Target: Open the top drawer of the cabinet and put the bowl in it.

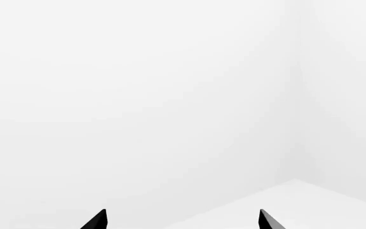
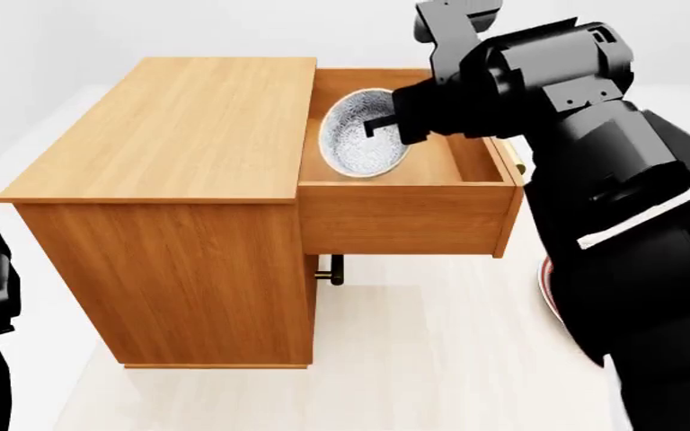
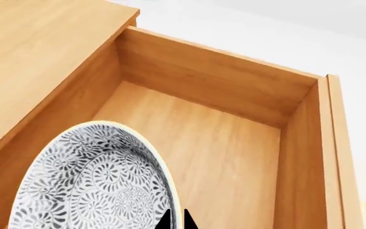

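In the left wrist view, the left pincer (image 1: 181, 220) showed only its two dark fingertips (image 1: 96, 221), set well apart with nothing between them, against a bare white wall (image 1: 138, 95) and pale floor (image 1: 297, 205). In the head view, the cabinet (image 2: 177, 215) stood on the pale floor with its top drawer (image 2: 405, 215) pulled out toward the right, the wood interior exposed. The bowl (image 2: 358, 139) hung tilted over the drawer, near the cabinet side, its speckled blue-grey pattern turned toward the camera. The right pincer (image 2: 384, 126) reached over the drawer from the right and met the bowl's right-hand rim, the bulky black arm (image 2: 609, 180) stretching back behind it. A lower drawer's handle (image 2: 331, 268) peeked out beneath the open drawer, and a sliver of a red-ringed plate (image 2: 545, 283) showed on the floor beside the arm. In the right wrist view, the patterned bowl (image 3: 94, 181) hid the near corner of the drawer (image 3: 221, 143), held up in the pincer's grip. The right pincer's (image 3: 177, 220) dark tips sat close together at the bowl's rim, pinched on its edge.
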